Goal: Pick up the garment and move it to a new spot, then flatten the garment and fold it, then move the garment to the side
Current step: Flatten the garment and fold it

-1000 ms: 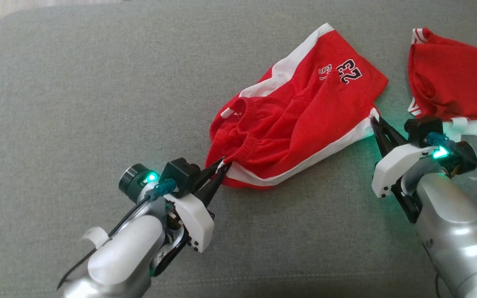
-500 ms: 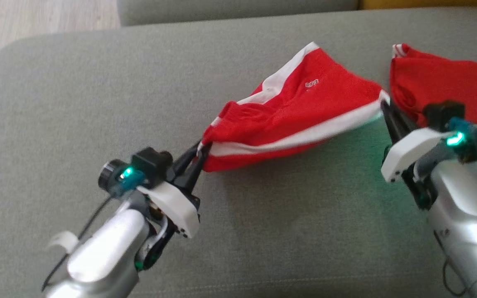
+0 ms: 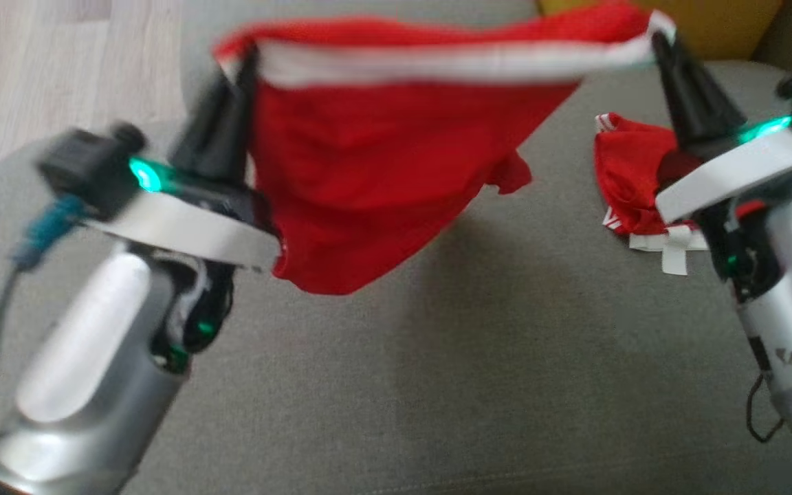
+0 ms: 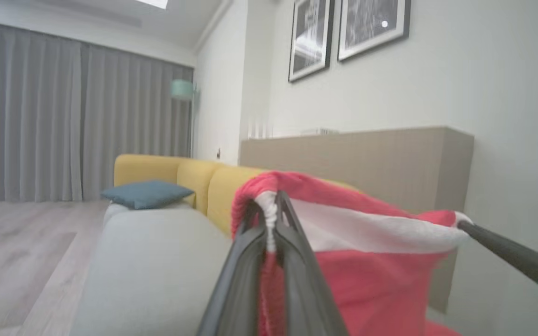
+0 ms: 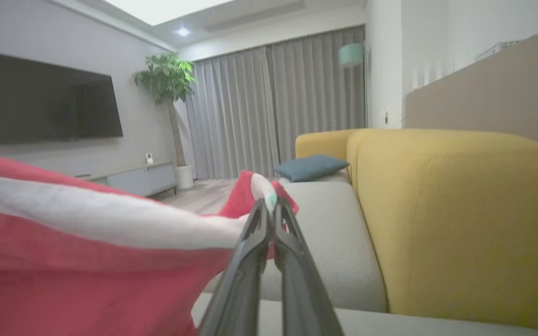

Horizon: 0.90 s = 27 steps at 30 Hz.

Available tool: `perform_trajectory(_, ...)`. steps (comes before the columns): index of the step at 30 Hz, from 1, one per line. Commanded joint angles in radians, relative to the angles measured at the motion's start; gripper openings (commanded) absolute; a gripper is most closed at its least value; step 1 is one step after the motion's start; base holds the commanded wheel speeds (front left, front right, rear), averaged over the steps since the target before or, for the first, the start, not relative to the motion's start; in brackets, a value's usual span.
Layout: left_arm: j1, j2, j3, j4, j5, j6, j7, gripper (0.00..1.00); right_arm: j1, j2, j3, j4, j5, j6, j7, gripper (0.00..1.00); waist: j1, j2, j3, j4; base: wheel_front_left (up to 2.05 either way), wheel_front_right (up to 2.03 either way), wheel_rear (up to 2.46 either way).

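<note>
The garment [image 3: 382,158], red shorts with a white stripe along one edge, hangs in the air above the grey sofa seat [image 3: 492,357], stretched between both grippers. My left gripper [image 3: 248,58] is shut on its left corner, and my right gripper [image 3: 658,38] is shut on the right end of the white stripe. The cloth sags to a point below the left gripper. In the left wrist view the fingers pinch the garment [image 4: 362,275] at its white band. In the right wrist view the fingers clamp the garment [image 5: 87,261] at a corner.
A second red garment [image 3: 633,179] with white trim lies crumpled on the seat at the right, beside my right arm. A yellow sofa back [image 5: 446,210] rises behind the seat, with a blue cushion [image 5: 311,167] further along. Wooden floor [image 3: 31,82] shows at the far left.
Both grippers have risen with the garment, lifting it off the seat and pulling it taut between them. The head camera has tilted, so the whole picture has shifted.
</note>
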Motion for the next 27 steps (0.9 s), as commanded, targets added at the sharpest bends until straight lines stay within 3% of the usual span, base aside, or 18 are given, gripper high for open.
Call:
perform_trajectory(1, -0.059, 0.03, 0.07, -0.057, -0.011, 0.016, -0.008, 0.0, 0.01, 0.018, -0.018, -0.066, 0.016, 0.003, 0.014, 0.0, 0.0, -0.0001, -0.014, -0.01, 0.0, 0.0, 0.0)
perform_trajectory(7, 0.004, 0.048, 0.101, -0.175, -0.013, 0.06, -0.01, 0.0, 0.123, 0.108, -0.161, -0.268, 0.059, 0.003, 0.078, 0.0, 0.0, -0.0001, -0.033, -0.014, 0.0, 0.0, 0.0)
perform_trajectory(16, 0.039, 0.064, 0.12, -0.244, -0.049, 0.086, 0.029, 0.0, 0.245, 0.204, -0.289, -0.473, -0.007, 0.003, 0.242, 0.0, 0.0, -0.0001, -0.003, -0.002, 0.0, 0.0, 0.0)
perform_trajectory(22, -0.093, 0.061, 0.11, -0.159, -0.106, 0.03, 0.134, 0.0, 0.129, 0.241, -0.329, -0.46, -0.044, 0.003, 0.34, 0.0, 0.0, -0.0001, 0.12, 0.012, 0.0, 0.0, 0.0)
perform_trajectory(27, -0.336, 0.055, 0.107, 0.03, -0.096, -0.055, 0.173, 0.0, -0.129, 0.25, -0.358, -0.283, -0.071, 0.003, 0.366, 0.0, 0.0, -0.0001, 0.275, 0.022, 0.0, 0.0, 0.0)
